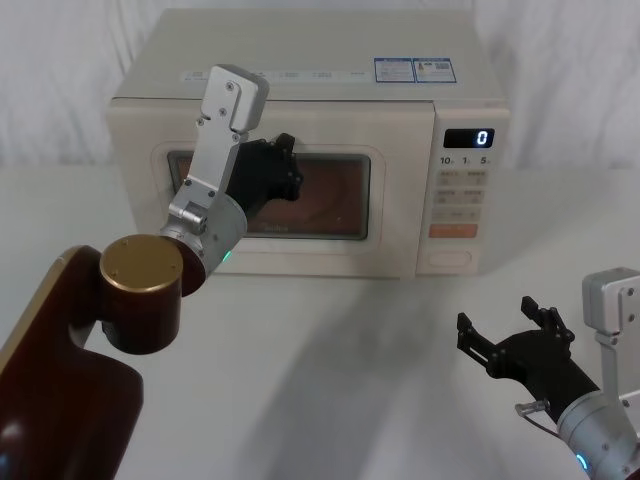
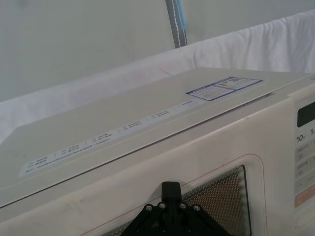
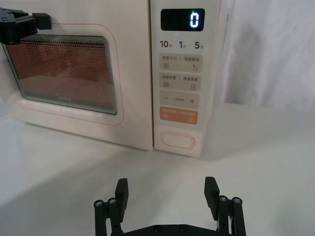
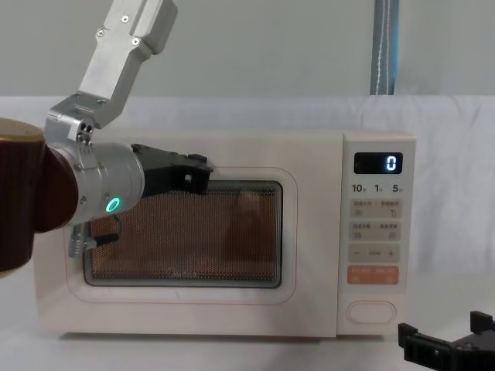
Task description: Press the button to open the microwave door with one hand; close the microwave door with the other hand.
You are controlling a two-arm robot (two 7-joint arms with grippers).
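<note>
The cream-white microwave door [image 1: 395, 215] with its dark glass window stands slightly ajar. My left gripper [image 1: 285, 165] is shut, and its tip [image 2: 171, 187] rests against the door at the window's upper edge, slightly right of centre [image 4: 203, 174]. The wide oval button [image 3: 177, 140] sits at the bottom of the control panel, under the orange key. My right gripper [image 3: 167, 189] is open and low over the table, a short way in front of the button and apart from it [image 1: 497, 318].
The microwave [image 1: 300, 50] stands on a white-covered table against a white backdrop. Its display [image 3: 189, 20] reads 0. Open tabletop [image 1: 330, 380] lies between the oven and my arms. My brown left upper arm [image 1: 60, 370] fills the lower left.
</note>
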